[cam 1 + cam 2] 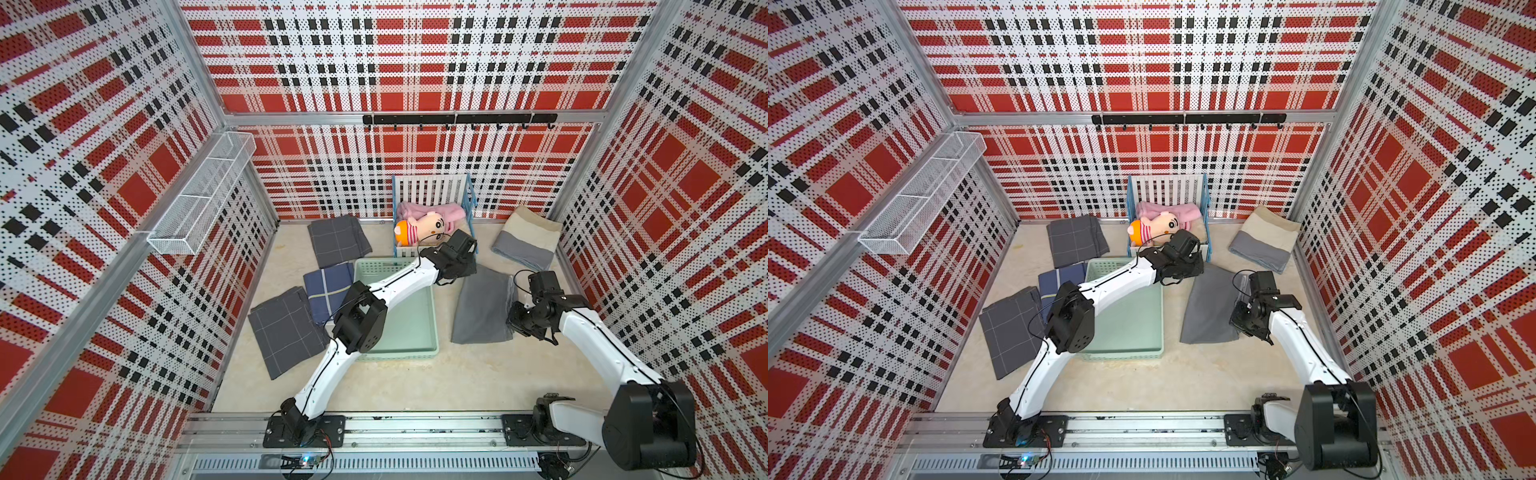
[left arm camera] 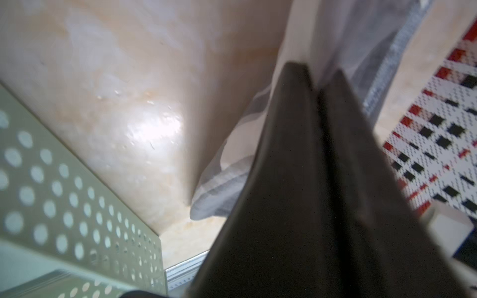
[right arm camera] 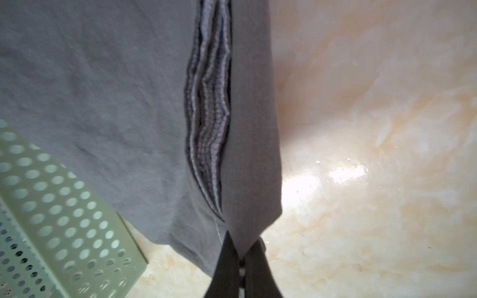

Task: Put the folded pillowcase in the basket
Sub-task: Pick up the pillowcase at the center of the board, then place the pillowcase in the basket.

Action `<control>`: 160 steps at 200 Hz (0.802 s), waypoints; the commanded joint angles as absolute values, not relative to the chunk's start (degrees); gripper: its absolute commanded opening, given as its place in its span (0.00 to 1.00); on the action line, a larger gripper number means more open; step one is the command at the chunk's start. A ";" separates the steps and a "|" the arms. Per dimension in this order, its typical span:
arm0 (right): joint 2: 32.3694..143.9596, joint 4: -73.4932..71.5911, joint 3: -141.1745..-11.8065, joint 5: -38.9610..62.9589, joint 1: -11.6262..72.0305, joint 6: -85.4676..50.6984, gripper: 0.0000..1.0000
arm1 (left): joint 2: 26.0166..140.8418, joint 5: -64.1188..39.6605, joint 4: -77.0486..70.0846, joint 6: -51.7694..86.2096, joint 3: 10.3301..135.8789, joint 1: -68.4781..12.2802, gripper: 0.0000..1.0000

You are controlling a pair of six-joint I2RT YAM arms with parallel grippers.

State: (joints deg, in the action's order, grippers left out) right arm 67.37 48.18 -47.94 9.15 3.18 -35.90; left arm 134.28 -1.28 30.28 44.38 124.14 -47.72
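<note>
Pillowcase (image 1: 482, 307) corners sit pinched by left gripper (image 2: 317, 74) and right gripper (image 3: 241, 247), likely for a flat carry left into the basket (image 1: 415, 353).

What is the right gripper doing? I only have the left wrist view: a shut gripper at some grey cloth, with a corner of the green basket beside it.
Observer: The right gripper is shut on a corner of the same grey pillowcase, as the right wrist view shows.
Operator: Is any of it in the basket?
Observer: No. In both top views it is held up over the table beside the basket, on the robot's right of it.
Operator: Anything already in the basket?
Observer: What shows of its floor past the left arm is bare.
</note>
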 commanded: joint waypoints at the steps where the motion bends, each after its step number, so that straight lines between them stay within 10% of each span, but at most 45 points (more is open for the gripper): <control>1: 63.52 51.13 -51.00 7.36 4.10 -38.25 0.00 | 127.30 -0.57 28.40 42.69 122.72 -48.86 0.00; 84: 57.51 49.85 -58.85 9.00 17.35 -42.70 0.00 | 106.40 7.16 28.42 41.16 103.75 -46.06 0.00; 160: 73.67 37.02 -64.24 3.66 41.48 -49.37 0.00 | 92.20 8.66 28.60 36.22 86.90 -35.54 0.00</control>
State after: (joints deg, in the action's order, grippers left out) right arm 70.57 42.44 -60.45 5.76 38.54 -47.57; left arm 95.96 7.35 29.43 38.98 88.75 -37.93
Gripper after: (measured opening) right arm 0.058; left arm 0.042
